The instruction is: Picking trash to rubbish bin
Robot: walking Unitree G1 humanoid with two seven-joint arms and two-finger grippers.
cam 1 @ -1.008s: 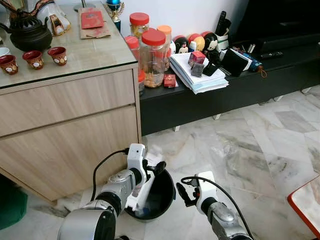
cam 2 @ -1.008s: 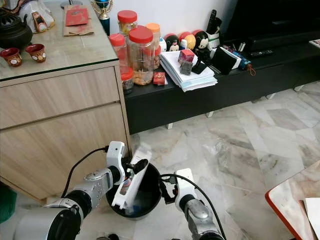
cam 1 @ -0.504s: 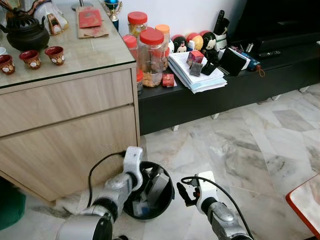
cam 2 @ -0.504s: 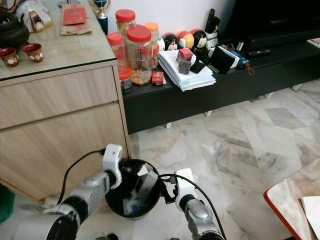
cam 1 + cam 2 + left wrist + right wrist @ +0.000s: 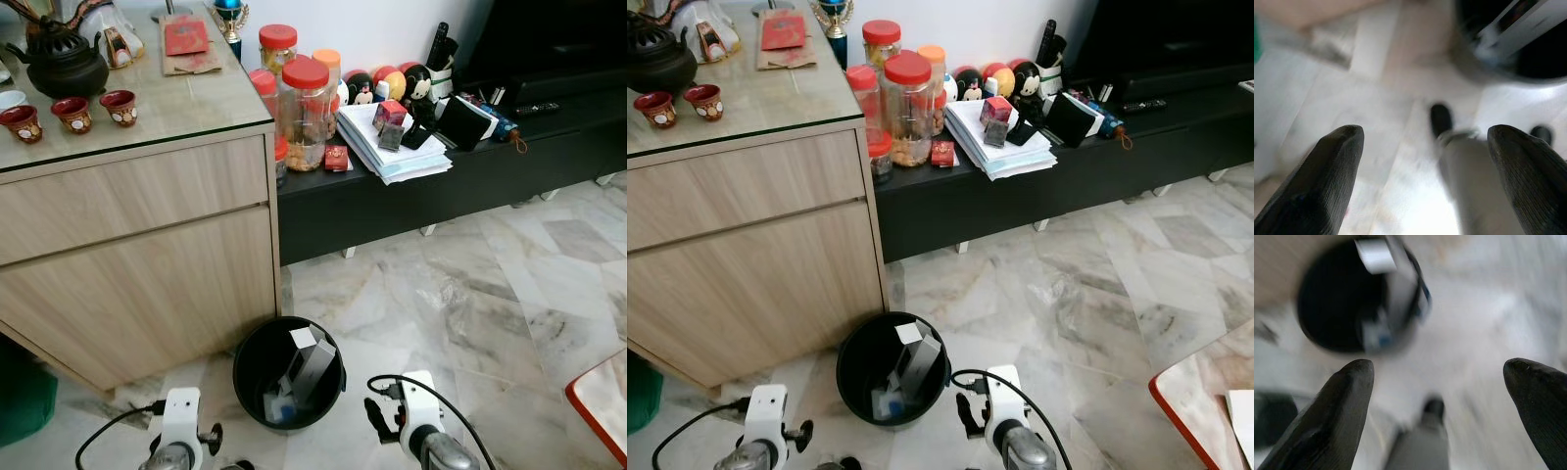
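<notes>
Left eye view: I'm pulling the left claw [image 5: 1420, 181] back from the bin [image 5: 257, 357].
Trash [image 5: 312, 360] is lying inside; both claws, right claw [image 5: 1437, 416] too, are hanging wide open, empty.

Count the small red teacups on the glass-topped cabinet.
3 in the left eye view: one teacup nearest the cabinet's left edge, a second beside it, a third rightmost. More may sit beyond the frame's left edge.
</notes>
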